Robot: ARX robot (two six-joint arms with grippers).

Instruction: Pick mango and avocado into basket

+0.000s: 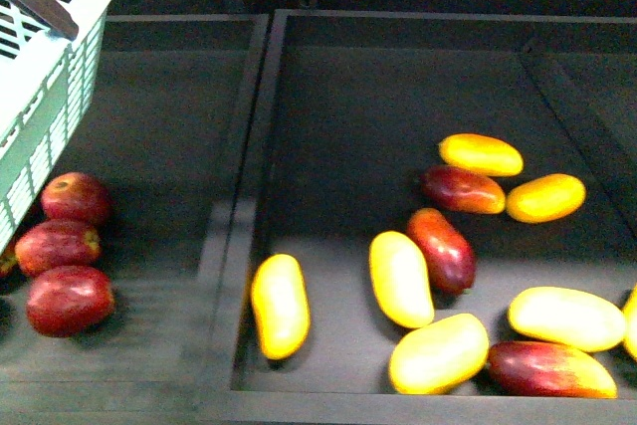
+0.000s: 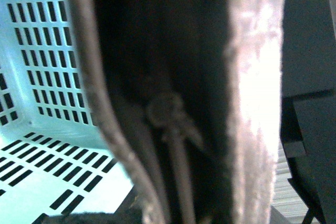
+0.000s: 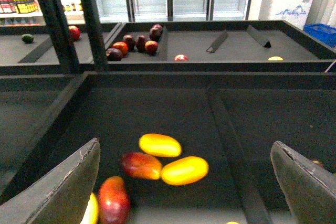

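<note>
looking down into big black bin (image 1: pixel 398 97) below right gripper (image 3: pixel 185 144); second bin (image 1: pixel 159 126) beside it across a divider.
got basket (image 1: pixel 40 77) (image 2: pixel 47 51) tilted over that second bin, lattice wall and floor hard up against left gripper's camera. grey-brown handle (image 2: pixel 252 77) filling most of that view, blurred. cannot tell whether left gripper is clamped or open.
holding right gripper wide, fingers (image 3: pixel 68 187) well apart, nothing between them, clear above the fruit.
found mango (image 3: pixel 140 164) (image 1: pixel 464 189) ahead of right gripper, within the span of its fingers. red going orange at one end, lying flat, just beside two yellow mangoes (image 3: pixel 184 170).
second red mango (image 3: pixel 113 200) (image 1: pixel 442 249) closer in, near one finger, against another yellow one. third red mango (image 1: pixel 550 368) only in front view, at the bin's near edge.
three apples (image 1: pixel 65 256) in the second bin under the basket corner, well off from right gripper.
small green fruit (image 3: pixel 27 38) in a far bin, well beyond right gripper; too small to tell whether avocado.
</note>
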